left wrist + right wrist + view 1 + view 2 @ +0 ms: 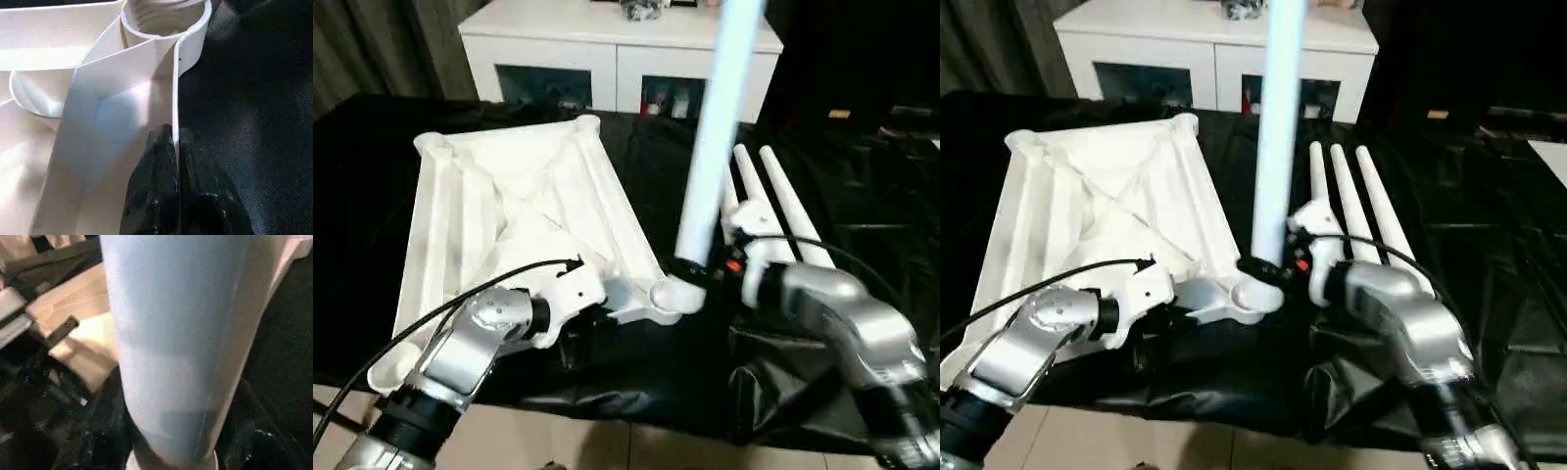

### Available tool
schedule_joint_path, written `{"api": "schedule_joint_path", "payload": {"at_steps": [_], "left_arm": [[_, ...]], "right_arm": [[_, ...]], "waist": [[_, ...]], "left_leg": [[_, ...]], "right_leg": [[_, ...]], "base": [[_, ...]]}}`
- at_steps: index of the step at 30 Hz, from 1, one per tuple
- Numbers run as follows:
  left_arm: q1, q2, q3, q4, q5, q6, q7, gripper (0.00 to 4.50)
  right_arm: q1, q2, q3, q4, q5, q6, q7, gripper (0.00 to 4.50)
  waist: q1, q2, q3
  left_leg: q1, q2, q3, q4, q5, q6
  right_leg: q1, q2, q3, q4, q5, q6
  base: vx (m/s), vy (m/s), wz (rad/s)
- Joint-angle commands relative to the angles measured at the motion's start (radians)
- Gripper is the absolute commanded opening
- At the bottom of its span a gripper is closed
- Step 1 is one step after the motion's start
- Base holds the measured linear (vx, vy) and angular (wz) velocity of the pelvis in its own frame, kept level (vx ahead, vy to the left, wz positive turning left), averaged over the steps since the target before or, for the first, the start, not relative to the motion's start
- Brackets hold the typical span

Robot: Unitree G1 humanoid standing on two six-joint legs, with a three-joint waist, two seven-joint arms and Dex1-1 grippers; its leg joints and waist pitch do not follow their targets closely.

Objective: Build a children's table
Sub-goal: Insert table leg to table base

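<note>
The children's table top [509, 206] lies upside down on black cloth, ribbed underside up. One white leg [715, 127] is held upright just above the near right corner socket [668, 296]. My right gripper [691, 268] is shut around that leg just above the socket; the leg [181, 347] looms close in the right wrist view. My left gripper [175, 147] is shut on the thin rim wall [174, 88] of the top's near edge, a short way left of that socket. Three more legs [783, 206] lie side by side on the cloth to the right.
A white cabinet [607, 59] with glass doors stands behind the table. Black cloth [862, 196] covers the work surface and hangs crumpled over the front edge. Light floor [587, 446] shows below.
</note>
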Motion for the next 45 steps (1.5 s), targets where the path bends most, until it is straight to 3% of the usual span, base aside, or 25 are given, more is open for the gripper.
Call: {"api": "schedule_joint_path", "payload": {"at_steps": [1, 4, 9, 12, 20, 22, 23, 25, 26, 27, 28, 32, 40, 45], "left_arm": [[0.003, -0.009, -0.023, 0.010, -0.001, -0.002, 0.015, 0.00], [-0.006, -0.007, -0.031, 0.022, 0.019, -0.005, 0.028, 0.00], [-0.009, -0.012, -0.029, 0.019, 0.022, 0.003, 0.032, 0.00], [-0.008, -0.011, -0.025, 0.018, 0.024, 0.007, 0.038, 0.00], [-0.007, -0.016, -0.010, 0.022, 0.022, 0.009, 0.058, 0.00], [-0.010, -0.019, -0.005, 0.027, 0.019, 0.008, 0.062, 0.00], [-0.010, -0.019, -0.005, 0.027, 0.019, 0.008, 0.062, 0.00], [-0.015, -0.025, 0.001, 0.031, 0.014, 0.010, 0.066, 0.00], [-0.017, -0.030, 0.003, 0.032, 0.012, 0.011, 0.070, 0.00], [-0.018, -0.032, 0.004, 0.033, 0.011, 0.012, 0.072, 0.00], [-0.020, -0.035, 0.005, 0.034, 0.011, 0.012, 0.074, 0.00], [-0.023, -0.038, 0.011, 0.038, 0.010, 0.009, 0.081, 0.00], [-0.023, -0.039, 0.026, 0.034, 0.008, 0.014, 0.094, 0.00], [-0.020, -0.043, 0.033, 0.034, 0.005, 0.018, 0.100, 0.00]], "right_arm": [[-0.024, 0.005, 0.002, 0.031, -0.007, -0.014, 0.011, 1.86], [-0.059, 0.018, 0.017, 0.085, -0.011, -0.010, 0.030, 1.86], [-0.082, 0.029, 0.025, 0.142, -0.019, -0.025, 0.044, 1.86], [-0.086, 0.030, 0.032, 0.167, -0.030, -0.034, 0.054, 1.86], [-0.027, 0.050, -0.010, 0.185, -0.022, -0.079, 0.031, 1.86], [0.001, 0.064, -0.025, 0.177, -0.013, -0.093, 0.026, 1.86], [0.001, 0.064, -0.025, 0.177, -0.013, -0.093, 0.026, 1.86], [0.041, 0.094, -0.056, 0.183, 0.004, -0.133, 0.002, 1.86], [0.066, 0.116, -0.074, 0.195, 0.007, -0.172, -0.023, 1.86], [0.077, 0.126, -0.082, 0.200, 0.007, -0.191, -0.033, 1.86], [0.089, 0.136, -0.091, 0.205, 0.007, -0.211, -0.043, 1.86], [0.128, 0.159, -0.109, 0.213, -0.009, -0.282, -0.068, 1.85], [0.227, 0.155, -0.073, 0.140, -0.100, -0.426, -0.107, 1.85], [0.274, 0.173, -0.096, 0.078, -0.082, -0.460, -0.138, 1.85]], "waist": [[0.005, -0.021, -0.054], [0.010, -0.024, -0.054], [0.012, -0.026, -0.049], [0.012, -0.033, -0.048], [0.013, -0.031, -0.048], [0.013, -0.023, -0.048], [0.013, -0.026, -0.047], [0.013, -0.024, -0.046], [0.015, -0.014, -0.048], [0.011, -0.020, -0.046], [0.011, -0.020, -0.046], [0.010, -0.009, -0.045], [0.011, -0.009, -0.045], [0.012, -0.012, -0.044]], "left_leg": [[0.002, 0.095, -0.041, -0.076, -0.084, 0.068], [0.004, 0.097, -0.040, -0.078, -0.083, 0.064], [0.007, 0.097, -0.040, -0.080, -0.128, 0.040], [0.008, 0.098, -0.040, -0.083, -0.144, 0.033], [0.008, 0.099, -0.041, -0.084, -0.151, 0.032], [0.008, 0.099, -0.042, -0.084, -0.155, 0.031], [0.008, 0.100, -0.042, -0.085, -0.161, 0.029], [0.009, 0.100, -0.042, -0.086, -0.180, 0.024], [0.009, 0.100, -0.045, -0.087, -0.180, 0.021], [0.009, 0.101, -0.044, -0.088, -0.192, 0.019], [0.009, 0.101, -0.044, -0.089, -0.203, 0.017], [0.012, 0.101, -0.047, -0.092, -0.239, 0.006], [0.008, 0.100, -0.047, -0.095, -0.245, 0.014], [0.008, 0.101, -0.047, -0.099, -0.240, 0.027]], "right_leg": [[0.035, -0.136, 0.073, -0.084, -0.181, -0.193], [0.035, -0.138, 0.072, -0.081, -0.172, -0.198], [0.032, -0.141, 0.074, -0.090, -0.252, -0.183], [0.031, -0.141, 0.074, -0.092, -0.278, -0.173], [0.030, -0.143, 0.075, -0.092, -0.274, -0.173], [0.029, -0.142, 0.076, -0.093, -0.269, -0.175], [0.029, -0.143, 0.076, -0.094, -0.272, -0.174], [0.027, -0.145, 0.078, -0.097, -0.288, -0.172], [0.029, -0.145, 0.077, -0.096, -0.288, -0.173], [0.027, -0.143, 0.077, -0.097, -0.291, -0.173], [0.026, -0.144, 0.077, -0.099, -0.306, -0.170], [0.023, -0.143, 0.077, -0.104, -0.344, -0.166], [0.025, -0.145, 0.080, -0.105, -0.335, -0.160], [0.023, -0.143, 0.079, -0.108, -0.351, -0.150]], "base": [[0.000, 0.000, 0.00], [0.000, 0.000, 0.00], [0.000, 0.000, 0.00], [0.000, 0.000, 0.00], [0.000, 0.000, 0.00], [0.000, 0.000, 0.00], [0.000, 0.000, 0.00], [0.000, 0.000, 0.00], [0.000, 0.000, 0.00], [0.000, 0.000, 0.00], [0.000, 0.000, 0.00], [0.000, 0.000, 0.00], [0.000, 0.000, 0.00], [0.000, 0.000, 0.00]]}}
